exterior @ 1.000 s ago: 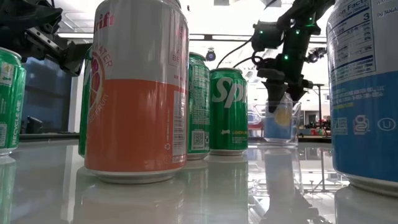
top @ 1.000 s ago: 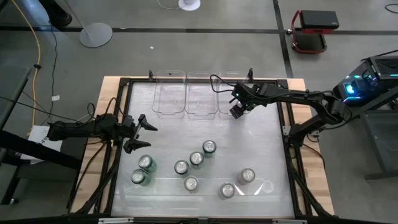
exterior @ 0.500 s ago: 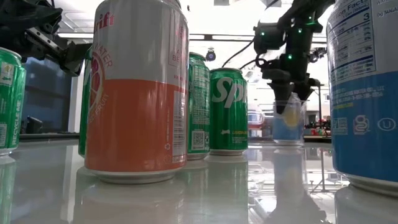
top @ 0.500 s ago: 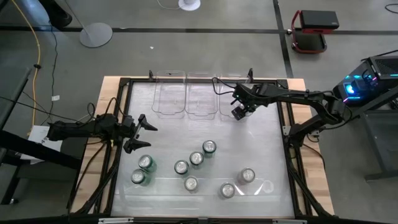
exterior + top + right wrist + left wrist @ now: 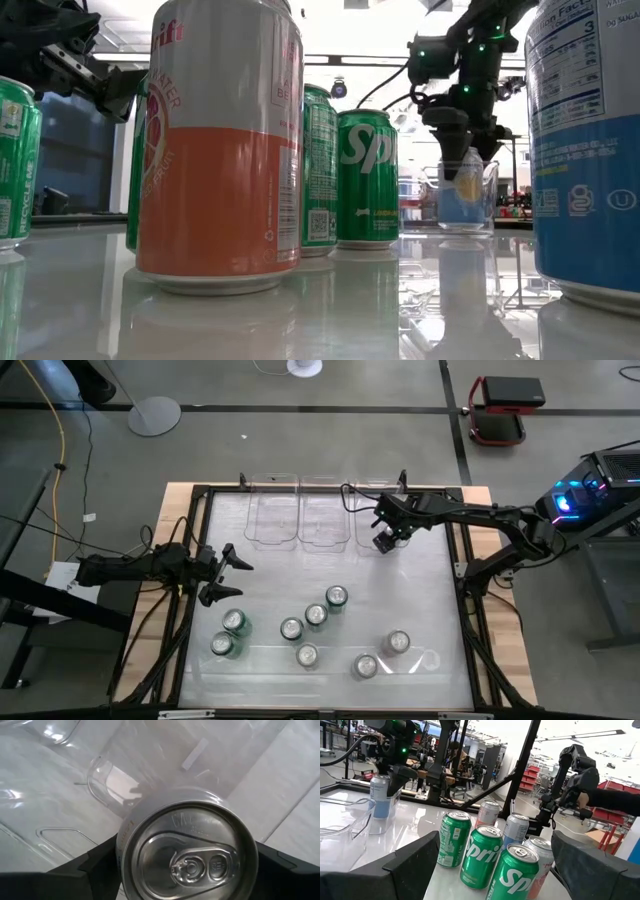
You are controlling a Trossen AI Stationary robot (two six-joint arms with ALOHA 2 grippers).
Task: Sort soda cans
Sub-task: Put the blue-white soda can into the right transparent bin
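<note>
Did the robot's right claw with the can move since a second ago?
Yes. The right gripper, shut on a blue can, shifted toward the rightmost clear bin at the table's far edge, and is now slightly farther right in the low view.

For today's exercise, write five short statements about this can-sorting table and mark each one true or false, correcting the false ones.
1. The right gripper grips a can from above. True.
2. That can hangs over the near edge of the table. False: it is at the clear bins at the far side.
3. The left gripper is open. True.
4. The left gripper holds a green can. False: it holds nothing.
5. Eight cans stand on the table. True.
</note>
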